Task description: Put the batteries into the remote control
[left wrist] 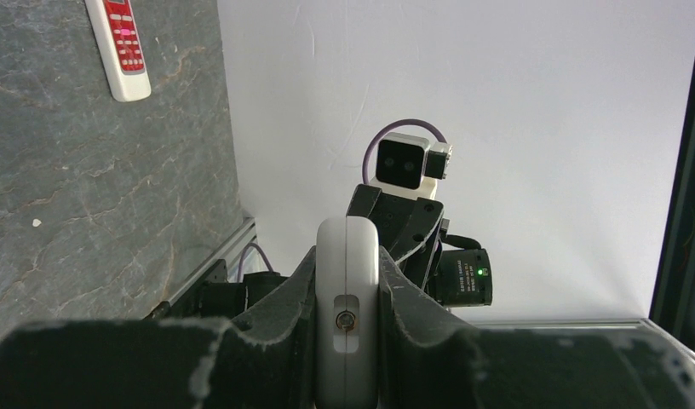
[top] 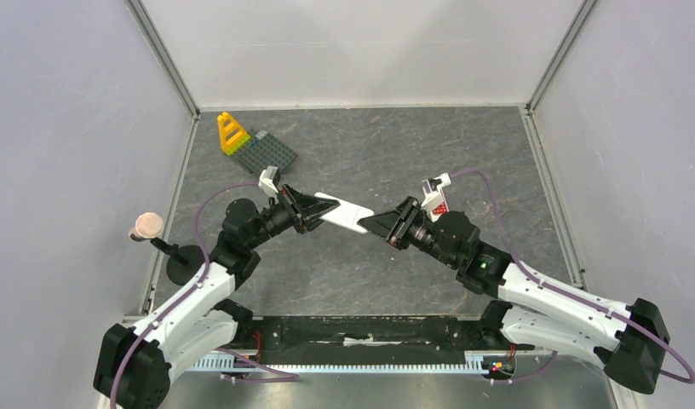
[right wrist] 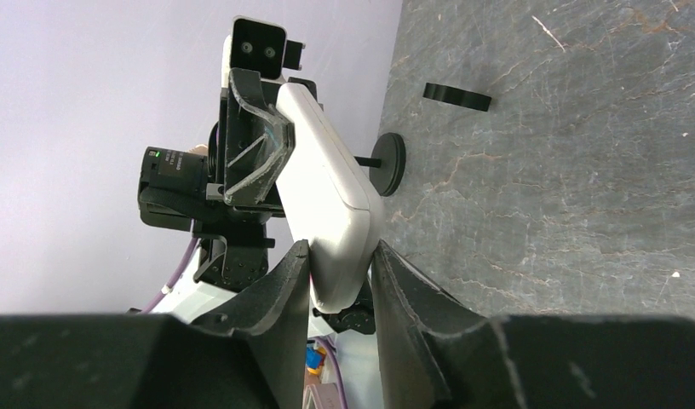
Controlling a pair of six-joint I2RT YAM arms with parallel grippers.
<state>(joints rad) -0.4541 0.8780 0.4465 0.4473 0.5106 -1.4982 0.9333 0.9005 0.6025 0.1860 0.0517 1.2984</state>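
left pincer (top: 320, 208) clamps remote (top: 346, 214) end; right pincer (top: 376, 226) grips opposite end, midair.

The top camera is looking down from high above and behind the arm bases, taking in the whole table (top: 370, 145) out to its far edge. The left wrist camera is peering closely along the left gripper (left wrist: 347, 256) toward the table's right edge, facing the right wrist camera (left wrist: 404, 162). That one is looking the opposite way along the right gripper (right wrist: 340, 251) at the left wrist camera (right wrist: 259, 47). All three are sharing the white remote (top: 344, 213) at mid-table.
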